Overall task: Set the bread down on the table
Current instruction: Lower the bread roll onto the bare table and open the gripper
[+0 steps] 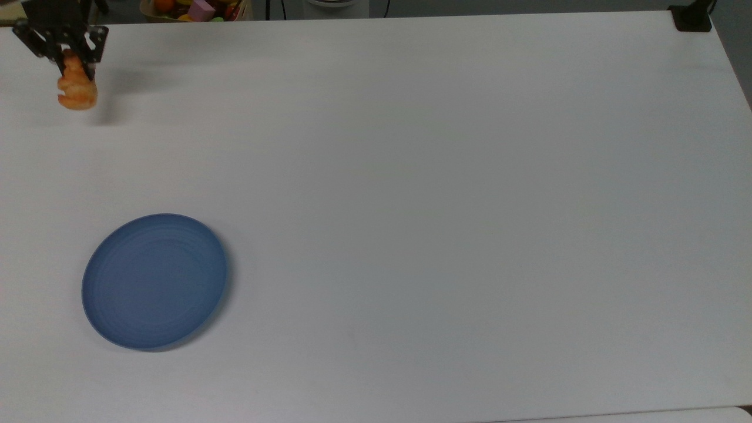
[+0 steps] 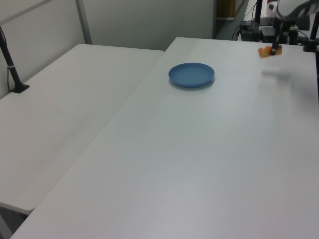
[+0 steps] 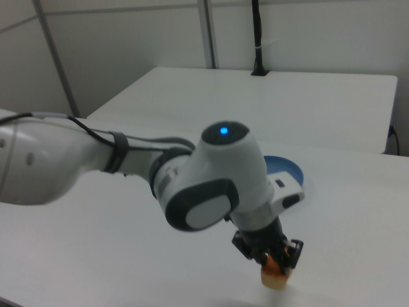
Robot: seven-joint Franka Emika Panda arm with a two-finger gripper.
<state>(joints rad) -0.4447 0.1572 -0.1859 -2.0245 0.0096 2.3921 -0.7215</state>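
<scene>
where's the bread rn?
The bread hangs in the gripper near the table's far-left corner in the top view, well away from the blue plate.

In the top view, the upper part of the gripper [image 1: 75,66] is cut off by the top edge, and the upper end of the bread [image 1: 76,89] is hidden between the fingers. In the right view, most of the blue plate [image 3: 291,171] is hidden behind the arm's wrist housing [image 3: 220,176], and the top of the bread [image 3: 275,277] is covered by the gripper [image 3: 275,259]. In the left view, the bread [image 2: 265,50] is small, but the ridges along its top can be made out.
</scene>
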